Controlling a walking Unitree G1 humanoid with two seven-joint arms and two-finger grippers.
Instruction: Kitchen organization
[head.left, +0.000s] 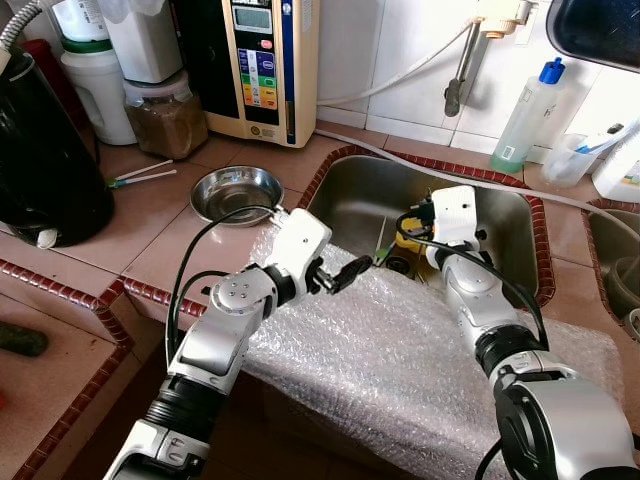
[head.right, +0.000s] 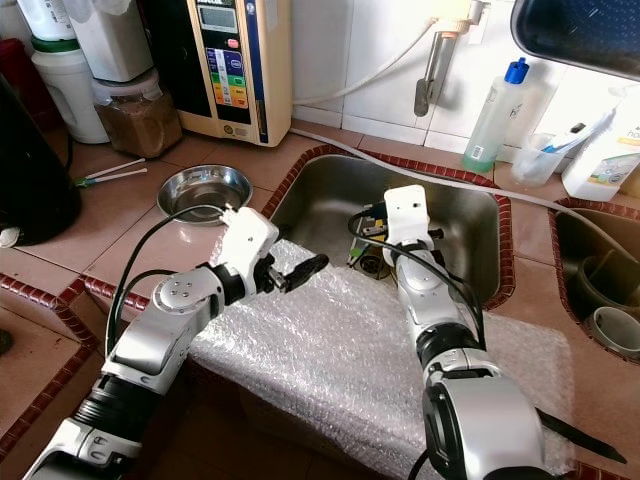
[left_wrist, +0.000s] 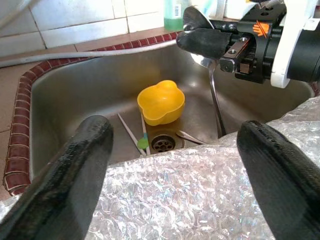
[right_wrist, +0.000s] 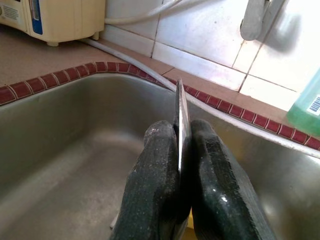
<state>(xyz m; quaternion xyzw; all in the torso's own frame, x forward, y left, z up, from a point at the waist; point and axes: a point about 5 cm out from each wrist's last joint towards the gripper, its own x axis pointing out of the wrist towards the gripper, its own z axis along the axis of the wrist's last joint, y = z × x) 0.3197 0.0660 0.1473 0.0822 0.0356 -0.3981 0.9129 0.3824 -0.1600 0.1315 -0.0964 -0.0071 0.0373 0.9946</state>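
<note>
1. Spoon (left_wrist: 214, 95): a metal utensil, judged a spoon from its bowl-like upper end, pinched flat between the pressed-together fingers (right_wrist: 160, 165) of the right gripper (right_wrist: 181, 150), with its thin handle hanging down toward the sink floor.
2. Right gripper: held over the middle of the steel sink (head.left: 345, 200), above the drain (left_wrist: 162, 143), the arm reaching in across the front rim.
3. Left gripper (head.left: 350, 270): fingers (left_wrist: 75, 165) spread wide and holding nothing, poised over the bubble wrap (head.left: 400, 370) at the sink's front edge and aimed into the basin.
4. Sink contents: a yellow cup (left_wrist: 161, 101) lies near the drain, with a green-tipped stick (left_wrist: 143, 135) and other thin utensils just beside it.
5. Tabletop (head.left: 150, 230): a small steel bowl (head.left: 237, 192) sits left of the sink, with a pair of sticks (head.left: 142, 176) beyond it; a dish-soap bottle (head.left: 527, 115) stands behind the basin.
6. Step in hand, as judged: lifting the spoon clear of the sink for putting away. The grip is edge-on and narrow, so the lift should be slow and vertical, keeping the handle from striking the sink wall or the yellow cup, which could twist the spoon out of the pinch.
</note>
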